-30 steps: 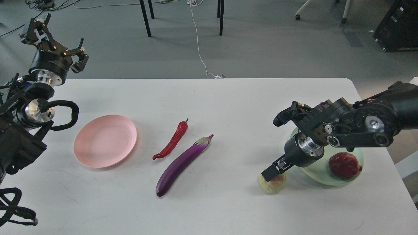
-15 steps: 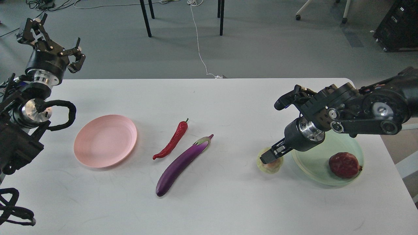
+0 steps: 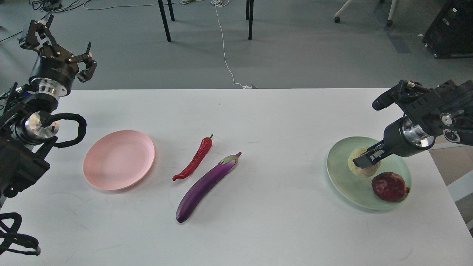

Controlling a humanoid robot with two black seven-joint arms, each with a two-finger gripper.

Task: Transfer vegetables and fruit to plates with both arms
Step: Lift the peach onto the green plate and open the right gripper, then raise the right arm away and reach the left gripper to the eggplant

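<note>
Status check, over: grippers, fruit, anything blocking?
Right gripper shut on yellow-green fruit over green plate, beside pomegranate. Left gripper open, raised clear. Chili, eggplant on table; pink plate bare. Nothing blocking.

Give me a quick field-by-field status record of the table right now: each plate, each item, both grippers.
pink plate: nothing on it
green plate: holds only the pomegranate
pomegranate: on green plate, near-right part
yellow-green fruit: over green plate, in right gripper
right gripper: shut on yellow-green fruit
left gripper: open, raised beyond the table's far-left corner, holding nothing
chili pepper: on white table, between the plates
eggplant: on table, just right of chili
</note>
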